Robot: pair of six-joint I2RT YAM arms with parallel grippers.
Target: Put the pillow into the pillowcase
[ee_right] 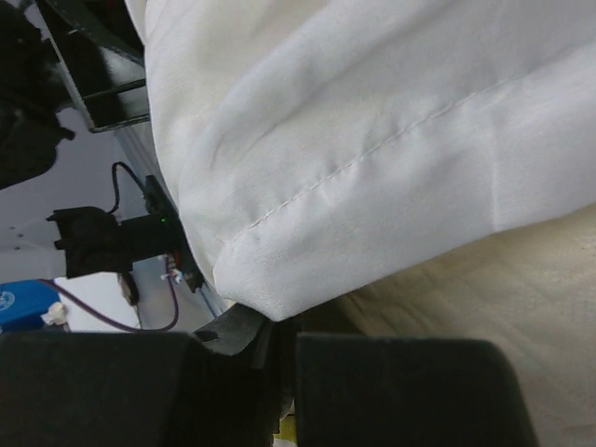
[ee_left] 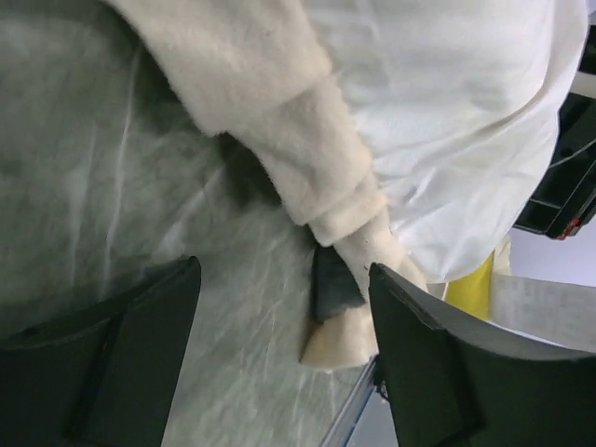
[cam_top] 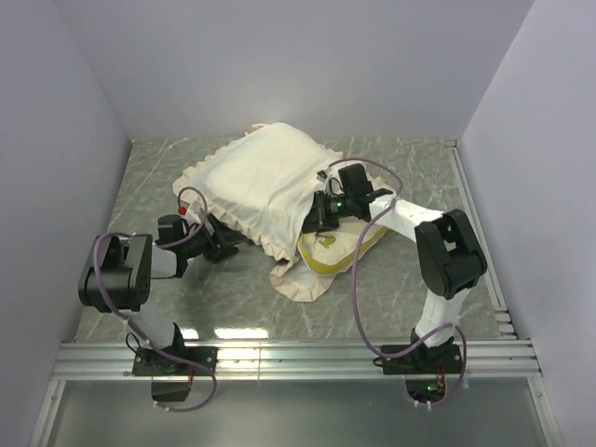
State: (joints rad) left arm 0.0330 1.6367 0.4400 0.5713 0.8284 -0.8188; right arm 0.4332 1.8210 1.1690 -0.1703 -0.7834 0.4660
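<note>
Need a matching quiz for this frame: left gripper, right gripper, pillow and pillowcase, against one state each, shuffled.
Things:
1. left gripper
2. right gripper
3. pillow
4. pillowcase

States:
A. yellow end poking out on the near side
B. shut on white fabric
C. white with ruffled trim, covering most of the pillow
D. fingers apart, gripping nothing

Pairs: 1-D, 2-B, 3-A, 4-C

Between the left fingers (matt black plastic) the counter shows glossy, marble-veined grey; just beyond them the pillowcase is smooth white woven cloth, its ruffle fuzzy cream.
</note>
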